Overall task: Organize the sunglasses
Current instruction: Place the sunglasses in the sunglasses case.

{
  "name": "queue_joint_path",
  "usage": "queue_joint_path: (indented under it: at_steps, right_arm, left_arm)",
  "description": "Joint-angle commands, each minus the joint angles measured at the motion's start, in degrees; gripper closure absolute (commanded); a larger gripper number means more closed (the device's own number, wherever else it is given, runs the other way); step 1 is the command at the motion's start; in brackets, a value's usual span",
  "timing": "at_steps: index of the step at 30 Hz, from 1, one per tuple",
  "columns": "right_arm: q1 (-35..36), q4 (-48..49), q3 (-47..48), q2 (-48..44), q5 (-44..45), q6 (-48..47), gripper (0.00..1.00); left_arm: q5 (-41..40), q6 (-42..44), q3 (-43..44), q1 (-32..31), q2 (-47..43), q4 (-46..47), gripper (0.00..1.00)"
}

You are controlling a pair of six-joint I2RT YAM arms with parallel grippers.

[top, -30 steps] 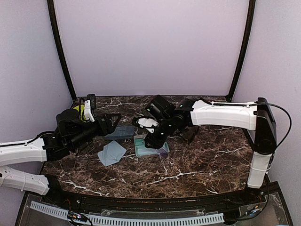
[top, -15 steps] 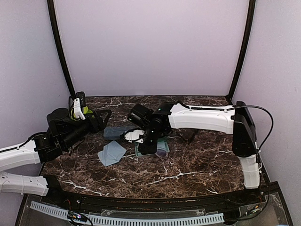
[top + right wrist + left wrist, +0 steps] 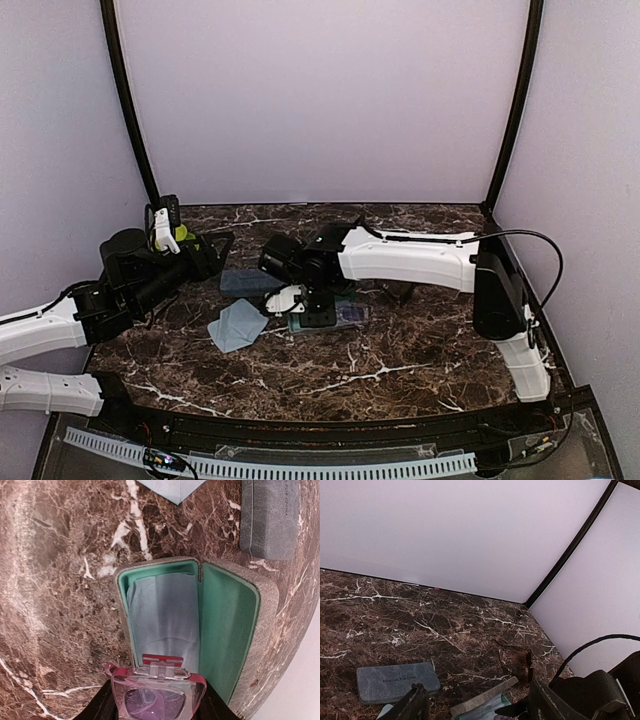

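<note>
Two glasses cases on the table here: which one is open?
The case with the teal lining, directly below the right gripper holding the pink sunglasses, a blue cloth inside. The plain grey case beside it is shut.

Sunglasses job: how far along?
Done: one case is open with a cloth lining it. In hand: the right gripper holds the pink-frame sunglasses over that case, not yet laid in. Left: seat them, close it; the second case lies shut, and a loose cloth is unused.
</note>
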Motion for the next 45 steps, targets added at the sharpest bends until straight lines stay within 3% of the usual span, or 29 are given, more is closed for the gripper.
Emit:
queue_joint_path:
  at_steps: [1,45]
  right_arm:
    - [0.49,-1.46,3.32,1.85,4.85,-2.44,0.57]
    - [1.66,1.77,8.26,8.99,4.15,-11.14,0.55]
  left_arm:
    - [0.25,0.18,-0.90,0.50,0.30,0.25,0.29]
    - [0.15,-1.49,-2.69,1.12,-0.53,1.10,0.29]
